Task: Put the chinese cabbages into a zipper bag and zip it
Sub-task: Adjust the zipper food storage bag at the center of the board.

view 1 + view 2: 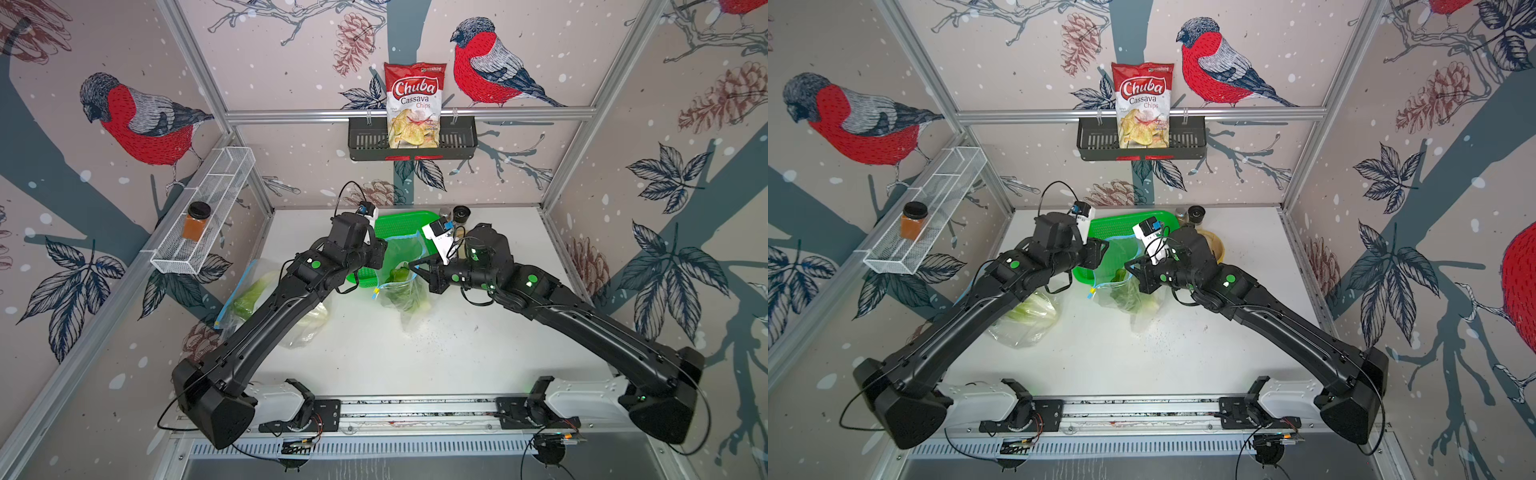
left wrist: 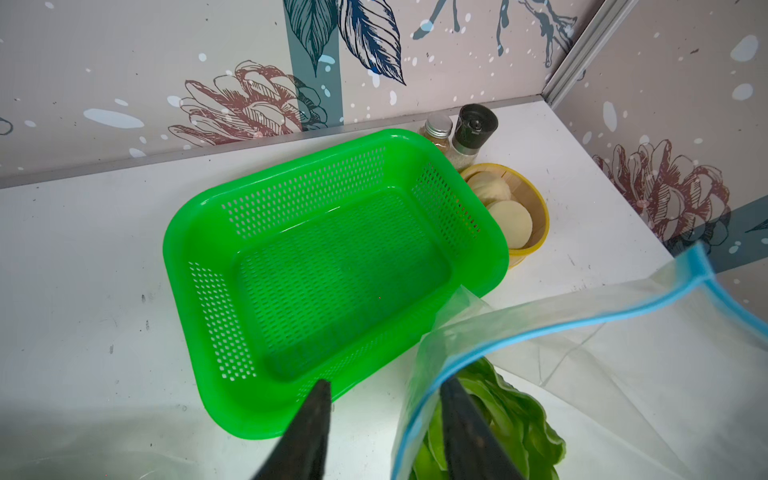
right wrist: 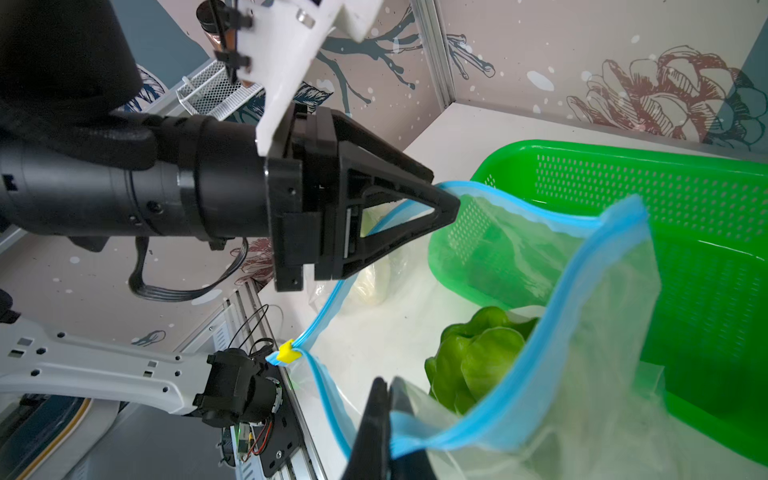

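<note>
**Bagging stage.** A zipper bag is held open just beside the green basket, with its base resting on the counter. One chinese cabbage is seen inside the bag, its leaves turned toward the mouth. The right pincer is clamped on the blue rim on the side away from the basket. The left pincer is parted with nothing pinched; one finger is set at the bag's rim, the other over the basket's near edge. The yellow slider is parked at one end of the zip. A second bag of pale leaves is seen under the left arm, well apart from the basket.
</note>
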### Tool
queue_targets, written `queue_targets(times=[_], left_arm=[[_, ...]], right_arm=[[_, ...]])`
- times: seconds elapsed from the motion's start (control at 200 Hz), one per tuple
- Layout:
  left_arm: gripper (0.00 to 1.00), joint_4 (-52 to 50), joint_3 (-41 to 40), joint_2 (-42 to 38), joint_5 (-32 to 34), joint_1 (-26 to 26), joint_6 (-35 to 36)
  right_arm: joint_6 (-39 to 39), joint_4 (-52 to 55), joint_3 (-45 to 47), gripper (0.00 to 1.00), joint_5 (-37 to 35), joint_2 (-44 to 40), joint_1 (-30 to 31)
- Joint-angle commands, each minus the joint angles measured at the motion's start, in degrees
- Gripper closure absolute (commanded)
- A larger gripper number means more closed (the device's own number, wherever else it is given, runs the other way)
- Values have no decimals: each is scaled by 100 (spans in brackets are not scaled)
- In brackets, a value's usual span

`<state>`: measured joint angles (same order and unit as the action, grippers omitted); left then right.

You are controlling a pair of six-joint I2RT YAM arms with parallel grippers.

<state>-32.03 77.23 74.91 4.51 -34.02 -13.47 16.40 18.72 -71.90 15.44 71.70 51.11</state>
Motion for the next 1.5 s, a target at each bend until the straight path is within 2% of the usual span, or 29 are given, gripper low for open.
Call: queue_targets(times=[0.0,0.08,0.155,0.3,0.505,0.705,0.82,0.986,1.051,1.206,1.276,1.391,1.436,1.496], left_arm=[[72,-27,143,165,20,9,160],[77,11,212,330,-94,9,203],[89,-17,293,489,-70,9,186],[100,26,220,471,-95,5,-50],[100,378,-312,-194,-548,-49,-700],[100,171,-866,-1128,-265,-225,-1365],[100,206,-1210,-1542,-45,-307,-1803],[100,633,-1624,-1963,67,-332,-2417],[100,851,-1754,-2038,192,-333,-2614],[100,1091,-1665,-1791,132,-333,-2639],[100,1177,-1629,-1675,91,-333,-2625],[100,1358,-1672,-1571,9,-333,-2606],[100,1394,-1671,-1535,-15,-333,-2608],[100,1393,-1642,-1512,-12,-333,-2589]], right_arm=[[-362,82,-63,97,65,139,3],[-436,138,-101,97,64,210,7],[-487,205,-152,97,31,281,18],[-543,367,-262,96,-511,326,190],[-521,640,-557,94,-977,275,510],[-483,706,-774,91,-981,367,563],[-500,618,-974,85,-1028,736,572],[-650,551,-1472,85,-1159,1262,824],[-769,633,-1605,78,-1327,1347,992],[-759,785,-1376,64,-2406,1049,1445],[-658,917,-1223,50,-2906,875,1716],[-363,1010,-905,43,-3794,570,2191],[-216,1015,-767,37,-4049,454,2337],[-91,1058,-635,36,-4437,336,2552]])
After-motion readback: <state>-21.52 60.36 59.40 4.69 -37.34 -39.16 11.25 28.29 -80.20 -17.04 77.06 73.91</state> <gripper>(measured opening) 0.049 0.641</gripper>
